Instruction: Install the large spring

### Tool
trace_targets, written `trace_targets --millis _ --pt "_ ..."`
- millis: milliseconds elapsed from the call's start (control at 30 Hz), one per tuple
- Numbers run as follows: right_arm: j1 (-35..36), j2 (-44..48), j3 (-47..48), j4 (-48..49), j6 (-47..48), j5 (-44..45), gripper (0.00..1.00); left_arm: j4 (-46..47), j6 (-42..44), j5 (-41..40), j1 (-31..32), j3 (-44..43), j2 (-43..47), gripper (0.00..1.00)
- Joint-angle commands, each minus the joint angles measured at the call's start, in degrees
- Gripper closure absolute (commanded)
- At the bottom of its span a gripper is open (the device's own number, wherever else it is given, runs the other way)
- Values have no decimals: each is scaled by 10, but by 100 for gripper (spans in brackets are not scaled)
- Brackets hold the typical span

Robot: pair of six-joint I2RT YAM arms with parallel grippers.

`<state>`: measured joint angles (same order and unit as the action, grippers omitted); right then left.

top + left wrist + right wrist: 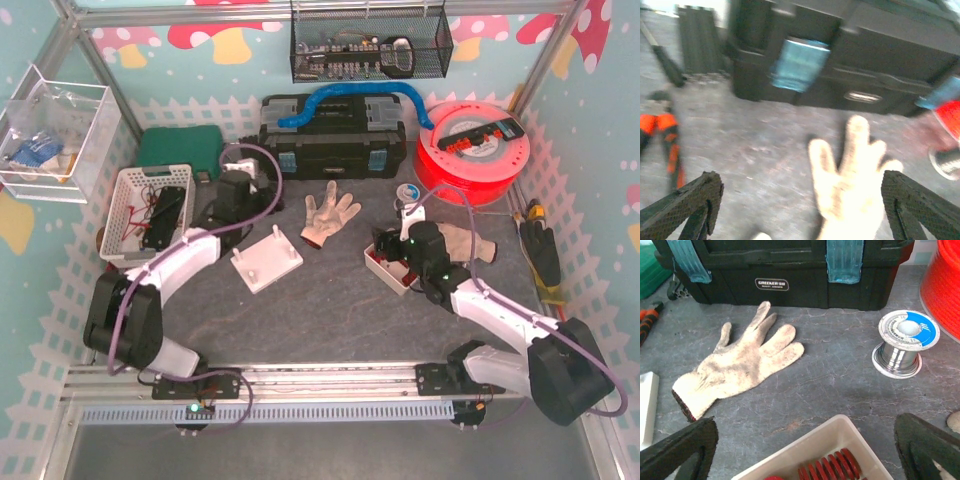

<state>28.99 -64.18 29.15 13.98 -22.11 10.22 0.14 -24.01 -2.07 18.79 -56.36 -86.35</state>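
Observation:
A red coil spring (832, 469) lies in a white tray (840, 432) straight under my right gripper (805, 440), which is open and empty above it. The tray (381, 269) sits right of centre, with the right gripper (392, 250) over it. A white base plate with pegs (267, 260) lies left of centre; its edge shows in the right wrist view (647, 400). My left gripper (250, 195) is open and empty, near the toolbox. Its view is blurred; its open gripper (802, 200) hangs over the mat just short of a white glove (850, 185).
A black toolbox (330, 135) stands at the back, a white glove (328, 215) in front of it. A solder spool (905, 342) and a red cable reel (470, 150) are at the right. A white basket (145, 210) is at the left, and orange-handled pliers (667, 137) lie near it.

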Motion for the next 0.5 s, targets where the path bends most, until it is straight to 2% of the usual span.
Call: trace_targets --millis 0,100,167,233,333,467 --pt "3 -9 31 -40 -11 -10 7 32 16 0 67 46 49 11" --pt "4 -31 59 -87 -3 -32 23 33 15 -8 109 71 77 1" --pt "4 -49 76 -114 0 -34 38 38 15 -10 130 87 87 1" --pt "4 -64 89 -131 5 -41 44 54 18 -27 158 105 94 1" --pt "3 -77 97 -142 16 -54 48 81 29 -47 187 124 93 1" --pt "3 -102 103 -171 20 -61 47 93 33 -81 197 136 98 1"
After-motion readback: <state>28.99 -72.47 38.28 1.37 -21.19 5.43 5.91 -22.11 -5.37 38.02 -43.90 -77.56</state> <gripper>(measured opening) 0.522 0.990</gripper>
